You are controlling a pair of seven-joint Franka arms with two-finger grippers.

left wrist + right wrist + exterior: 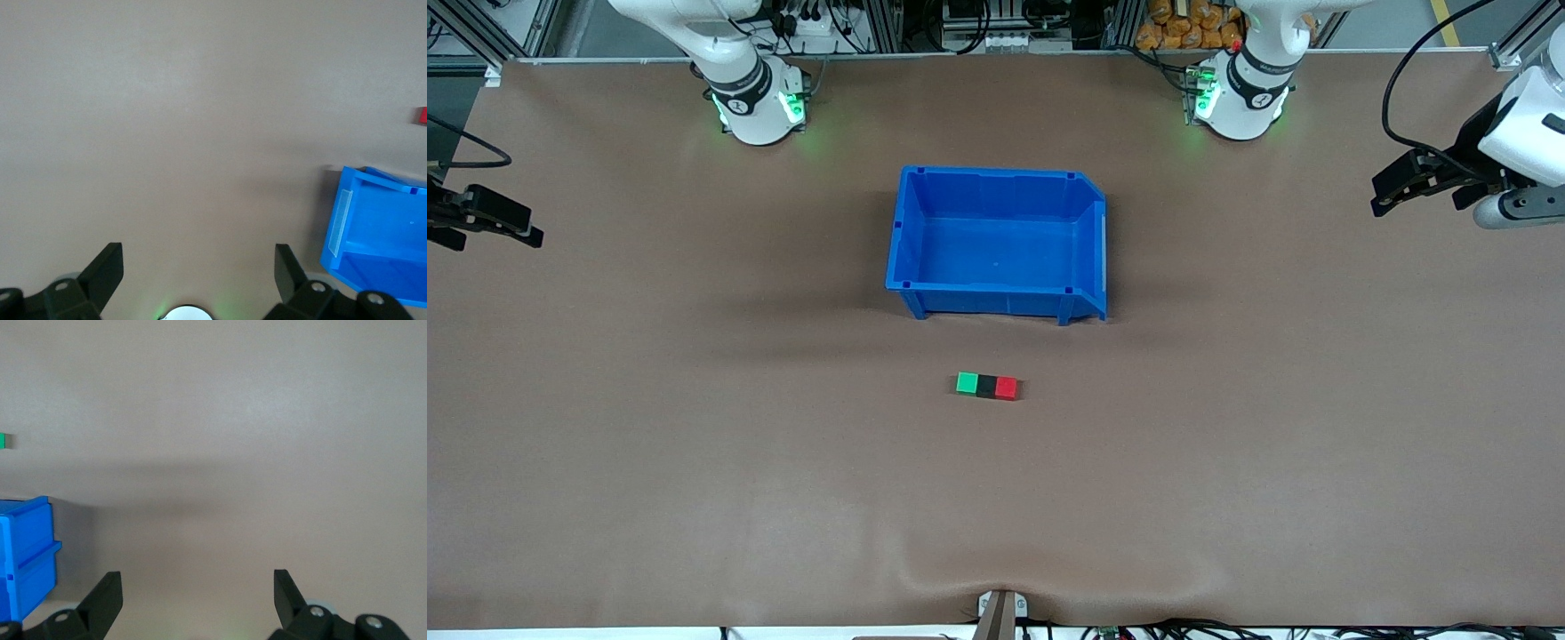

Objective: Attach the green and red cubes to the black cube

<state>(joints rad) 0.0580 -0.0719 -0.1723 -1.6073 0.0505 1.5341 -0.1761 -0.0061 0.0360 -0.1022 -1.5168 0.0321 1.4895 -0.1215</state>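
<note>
Cubes sit in one row on the brown worktop [694,462], nearer the front camera than the blue bin [998,242]. Green cube [967,383] is at the right arm's end of the row, black cube [986,386] in the middle, red cube [1007,388] at the left arm's end. All three touch side to side; nothing is gripping them.

Left tool [1392,191] hangs over bare worktop at the left arm's end, well apart from the cubes, fingers [105,272] spread wide, holding nothing. Right tool [511,227] hangs over the right arm's end, fingers [103,597] also wide apart, holding nothing.

The left wrist view catches the bin's corner and a sliver of red; the right wrist view shows a bin edge and a sliver of green.
</note>
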